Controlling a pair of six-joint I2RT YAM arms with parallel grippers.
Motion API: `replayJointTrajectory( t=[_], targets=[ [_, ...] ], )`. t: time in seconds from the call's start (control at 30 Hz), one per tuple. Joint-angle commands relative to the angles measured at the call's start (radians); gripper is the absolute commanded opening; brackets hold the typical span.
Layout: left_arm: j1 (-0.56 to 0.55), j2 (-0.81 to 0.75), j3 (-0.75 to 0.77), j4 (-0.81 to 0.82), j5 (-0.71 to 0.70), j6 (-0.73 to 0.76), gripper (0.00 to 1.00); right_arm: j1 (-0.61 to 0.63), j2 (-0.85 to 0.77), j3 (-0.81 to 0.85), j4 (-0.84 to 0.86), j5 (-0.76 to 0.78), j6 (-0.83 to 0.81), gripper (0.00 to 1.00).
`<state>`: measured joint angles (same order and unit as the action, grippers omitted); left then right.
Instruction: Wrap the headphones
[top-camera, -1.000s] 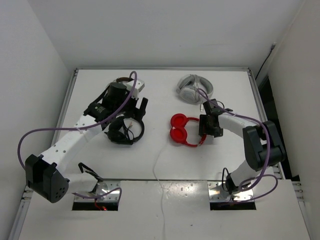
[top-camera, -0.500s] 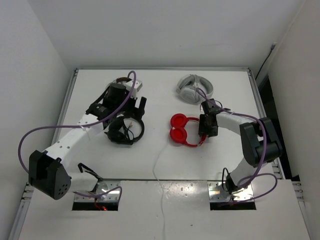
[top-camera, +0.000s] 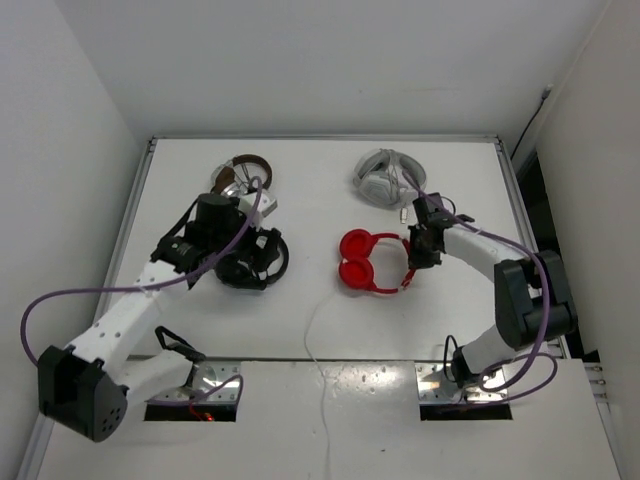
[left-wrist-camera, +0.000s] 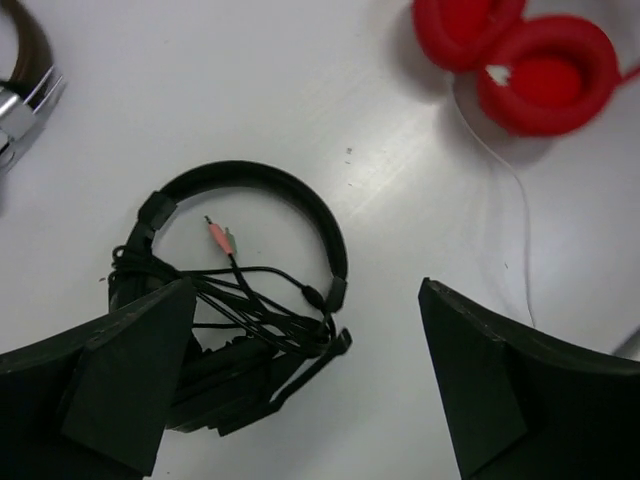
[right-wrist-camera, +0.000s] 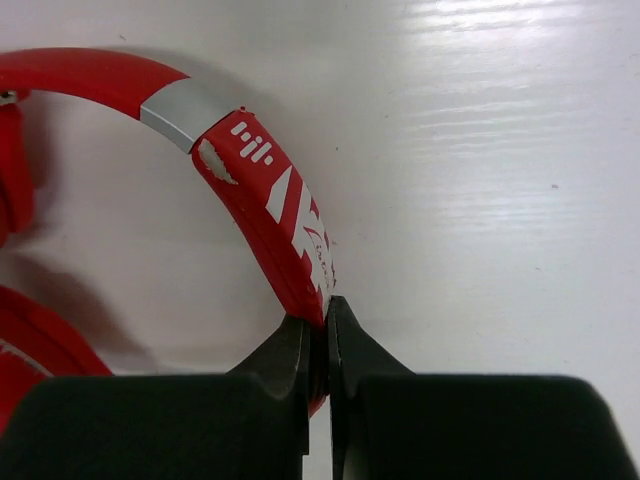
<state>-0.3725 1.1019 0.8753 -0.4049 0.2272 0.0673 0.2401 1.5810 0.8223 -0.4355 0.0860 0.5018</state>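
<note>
The red headphones (top-camera: 366, 262) lie flat in the middle of the table, earcups to the left, headband curving right. Their thin white cable (top-camera: 318, 330) trails toward the near edge. My right gripper (top-camera: 414, 262) is shut on the red headband (right-wrist-camera: 270, 215), which carries white lettering and a silver slider; the band is pinched between the two black fingertips. The two round earcups (left-wrist-camera: 520, 60) and the cable (left-wrist-camera: 515, 225) also show in the left wrist view. My left gripper (top-camera: 232, 262) hangs open over the black headphones, well left of the red ones, holding nothing.
Black headphones (top-camera: 250, 258) with a bundled black cable (left-wrist-camera: 255, 300) lie under my left gripper. White-grey headphones (top-camera: 385, 178) rest at the back right, close behind my right arm. A silver and brown headset (top-camera: 240, 178) lies at the back left.
My right gripper has closed onto the red headband. The left arm has drawn back toward the near side, uncovering the silver and brown headset.
</note>
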Motion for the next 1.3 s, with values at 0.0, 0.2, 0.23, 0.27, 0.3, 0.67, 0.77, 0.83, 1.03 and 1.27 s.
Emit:
replayJointTrajectory(
  t=[0.0,0.2,0.23,0.27,0.3,0.67,0.77,0.83,1.03,1.27],
  targets=[
    [-0.008,-0.13,-0.035,-0.06,0.222,0.221,1.0,-0.053,-0.095,0.116,-0.051,-0.061,-0.02,0.0],
    [-0.098,-0.185,-0.087,-0.187,0.348,0.328,0.93,-0.091,-0.139,0.219,-0.1,-0.061,0.0,0.0],
    [-0.112,-0.185,-0.078,-0.187,0.348,0.318,0.91,-0.091,-0.139,0.219,-0.1,-0.051,0.0,0.0],
    [-0.138,-0.169,-0.078,-0.187,0.337,0.309,0.91,-0.1,-0.139,0.231,-0.1,-0.064,0.015,0.0],
    [-0.153,-0.159,-0.078,-0.187,0.337,0.308,0.91,-0.113,-0.139,0.241,-0.1,-0.077,0.03,0.0],
    [-0.362,0.058,-0.142,0.139,0.325,-0.127,0.82,-0.182,-0.072,0.314,-0.091,-0.118,0.122,0.0],
    [-0.446,0.122,-0.142,0.199,0.27,-0.201,0.82,-0.202,-0.058,0.336,-0.08,-0.118,0.147,0.0],
    [-0.486,0.157,-0.142,0.239,0.212,-0.259,0.82,-0.211,-0.049,0.336,-0.069,-0.118,0.17,0.0],
    [-0.52,0.309,-0.133,0.333,0.109,-0.435,0.73,-0.231,-0.058,0.304,-0.037,-0.129,0.227,0.0],
    [-0.546,0.44,-0.082,0.44,0.103,-0.662,0.73,-0.249,-0.058,0.267,-0.017,-0.129,0.262,0.0]
  ],
)
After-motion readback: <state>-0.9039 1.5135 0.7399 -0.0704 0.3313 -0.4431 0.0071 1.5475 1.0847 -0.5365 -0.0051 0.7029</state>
